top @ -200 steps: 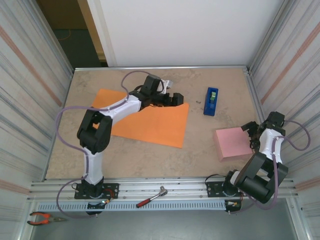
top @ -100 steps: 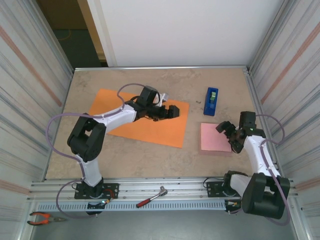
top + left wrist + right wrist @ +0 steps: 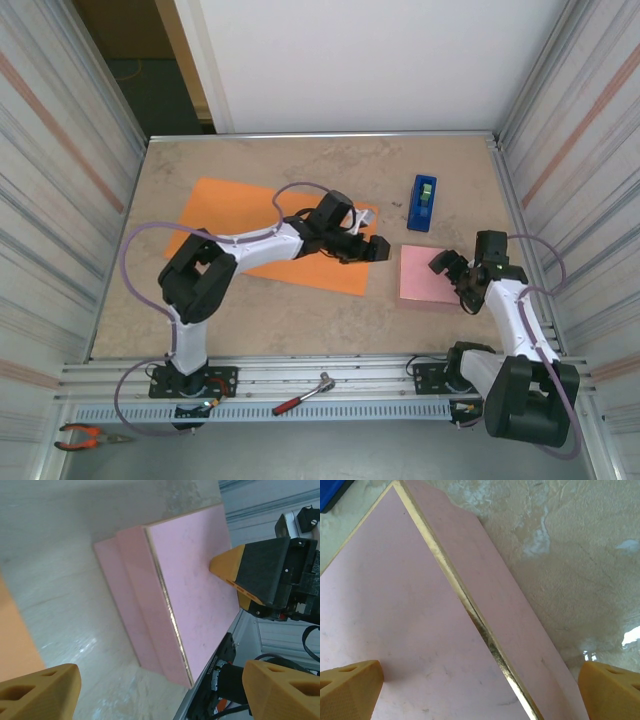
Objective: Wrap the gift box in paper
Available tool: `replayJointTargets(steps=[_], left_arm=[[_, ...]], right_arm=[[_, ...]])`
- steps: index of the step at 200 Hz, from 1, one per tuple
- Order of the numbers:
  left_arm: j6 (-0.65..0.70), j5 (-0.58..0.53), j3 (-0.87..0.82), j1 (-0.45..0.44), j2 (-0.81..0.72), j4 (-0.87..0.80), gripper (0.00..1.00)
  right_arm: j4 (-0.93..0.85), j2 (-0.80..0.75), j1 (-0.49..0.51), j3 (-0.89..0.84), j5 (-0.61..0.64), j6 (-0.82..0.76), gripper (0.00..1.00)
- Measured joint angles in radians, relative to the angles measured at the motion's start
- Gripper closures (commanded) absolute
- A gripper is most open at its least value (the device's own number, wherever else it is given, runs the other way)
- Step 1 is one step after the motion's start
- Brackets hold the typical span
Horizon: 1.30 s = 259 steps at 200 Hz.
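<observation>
The gift box [image 3: 422, 277] is a flat pale pink box lying on the table right of centre. The paper [image 3: 240, 235] is an orange sheet flat on the table to its left. My left arm reaches across the paper, and my left gripper [image 3: 377, 248] stands open just left of the box. In the left wrist view the gift box [image 3: 190, 590] lies ahead of the spread left gripper [image 3: 160, 690], untouched by it. My right gripper [image 3: 456, 280] is open at the box's right edge. One of its fingers [image 3: 250, 575] rests on the lid. The right wrist view looks down on the gift box [image 3: 395, 620] under the open right gripper [image 3: 480, 690].
A blue tape dispenser [image 3: 422, 203] stands behind the box. A red-handled tool [image 3: 303, 394] lies on the front rail and pliers [image 3: 85, 435] lie at the bottom left. Metal walls close in both sides; the table's right rail [image 3: 260, 630] runs close to the box.
The box has slid left from the right wall with my right gripper behind it. My left arm has swung right across the paper toward the box.
</observation>
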Motion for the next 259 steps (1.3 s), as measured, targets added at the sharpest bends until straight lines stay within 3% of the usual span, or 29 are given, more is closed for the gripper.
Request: replayJointTargets(steps=[92,156,191,215,259], left_arm=[[-0.023,0.016,0.103,-0.077,0.137,0.002,0.25],[-0.044,0.036,0.184,-0.103,0.248,0.001,0.36],[-0.046,0.040,0.216,-0.090,0.258,-0.024,0.49],[-0.043,0.041,0.221,-0.068,0.254,-0.037,0.50],[-0.045,0.039,0.141,-0.024,0.159,-0.050,0.50]], right_arm=[[0.045,-0.063,-0.047,-0.056,-0.075,-0.031,0.13],[0.064,-0.065,-0.054,-0.064,-0.140,-0.047,0.15],[0.090,-0.046,-0.060,-0.067,-0.149,-0.055,0.32],[0.119,-0.056,-0.030,-0.068,-0.151,-0.050,0.44],[0.117,-0.117,0.122,-0.043,-0.103,0.035,0.46]])
